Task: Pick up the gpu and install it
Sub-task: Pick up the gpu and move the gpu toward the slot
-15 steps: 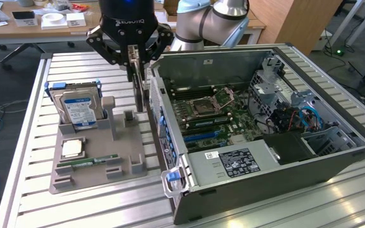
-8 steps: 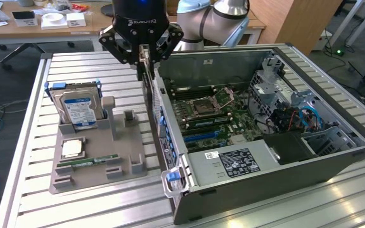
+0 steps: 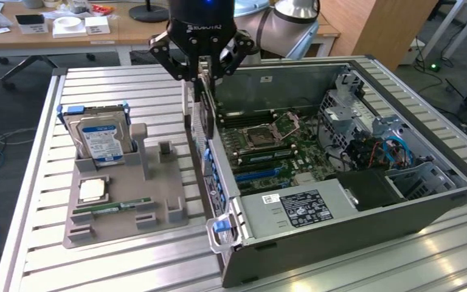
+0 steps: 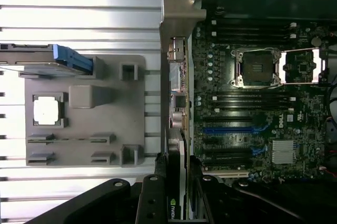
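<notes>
The open computer case (image 3: pixel 339 237) sits at the exterior view's right, its motherboard (image 3: pixel 266 146) exposed. At lower left, a grey holder (image 3: pixel 165 188) carries a hard drive (image 3: pixel 100 137), a processor chip (image 3: pixel 93 190) and a memory stick (image 3: pixel 112 207). At upper centre the pincer (image 3: pixel 204 76) is clamped on the gpu (image 3: pixel 205 112), which hangs edge-on over the case wall nearest the holder.

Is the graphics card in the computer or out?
Out: the pincer grips the gpu at the edge of the case; the blue slot is empty.
</notes>
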### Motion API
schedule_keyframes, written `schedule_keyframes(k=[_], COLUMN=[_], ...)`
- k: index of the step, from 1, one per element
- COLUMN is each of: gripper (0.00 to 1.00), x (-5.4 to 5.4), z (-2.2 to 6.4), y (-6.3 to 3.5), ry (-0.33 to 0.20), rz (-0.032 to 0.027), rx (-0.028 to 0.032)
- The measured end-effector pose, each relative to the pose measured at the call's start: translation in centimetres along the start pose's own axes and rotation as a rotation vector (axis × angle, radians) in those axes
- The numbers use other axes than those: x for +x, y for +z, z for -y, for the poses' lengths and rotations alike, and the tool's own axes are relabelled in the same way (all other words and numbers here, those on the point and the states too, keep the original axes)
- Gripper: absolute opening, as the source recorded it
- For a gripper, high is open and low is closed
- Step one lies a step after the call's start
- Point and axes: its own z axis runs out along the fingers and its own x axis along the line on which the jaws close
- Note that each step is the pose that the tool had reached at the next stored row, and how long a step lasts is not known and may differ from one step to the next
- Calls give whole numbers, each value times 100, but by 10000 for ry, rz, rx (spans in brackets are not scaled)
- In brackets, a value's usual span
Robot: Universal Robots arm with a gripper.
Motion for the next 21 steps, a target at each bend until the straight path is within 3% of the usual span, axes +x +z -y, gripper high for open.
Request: schedule_keyframes(k=[21], gripper=[27], x=[-798], z=[-25], y=[39], ry=[0], rz=[0], rx=[0])
